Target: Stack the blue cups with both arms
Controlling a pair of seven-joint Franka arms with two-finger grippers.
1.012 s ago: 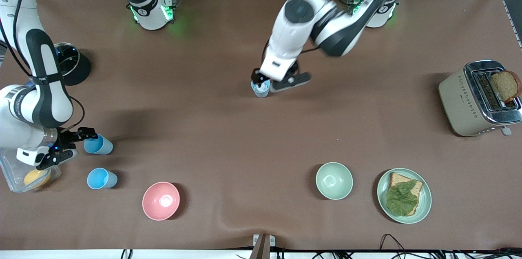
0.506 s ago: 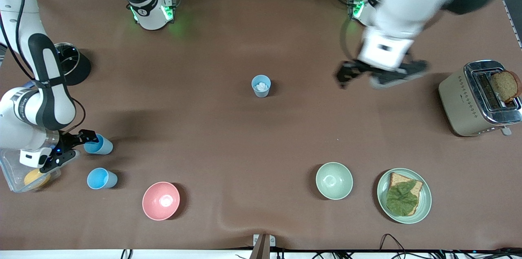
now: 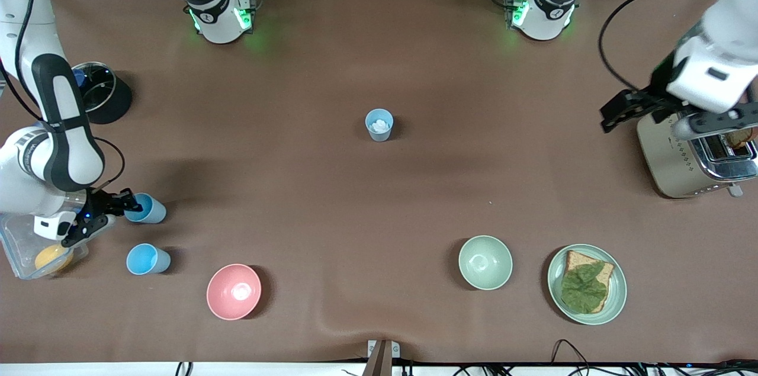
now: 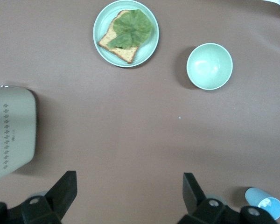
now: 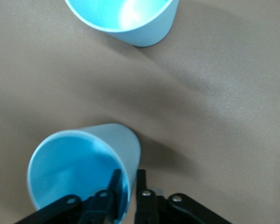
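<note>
Three blue cups show in the front view. One [image 3: 379, 125] stands mid-table with something white inside. My right gripper [image 3: 127, 205] is shut on the rim of a second cup [image 3: 148, 209] near the right arm's end. In the right wrist view one finger is inside that cup [image 5: 79, 172] and one is outside its wall, at the gripper [image 5: 128, 179]. The third cup [image 3: 148, 259] stands nearer the front camera, also seen as the other cup [image 5: 130, 18]. My left gripper [image 3: 616, 109] hangs open and empty [image 4: 129, 184] over the table beside the toaster.
A toaster [image 3: 669, 151] with bread stands at the left arm's end. A pale green bowl [image 3: 485, 262], a plate [image 3: 553, 281] of bread and lettuce and a pink bowl [image 3: 233, 291] sit near the front edge. A black lidded pot [image 3: 100, 92] and a clear container [image 3: 23, 246] flank the right arm.
The left arm let go of the middle cup and swung away to the toaster, staying open. The right gripper closed on the rim of its cup.
</note>
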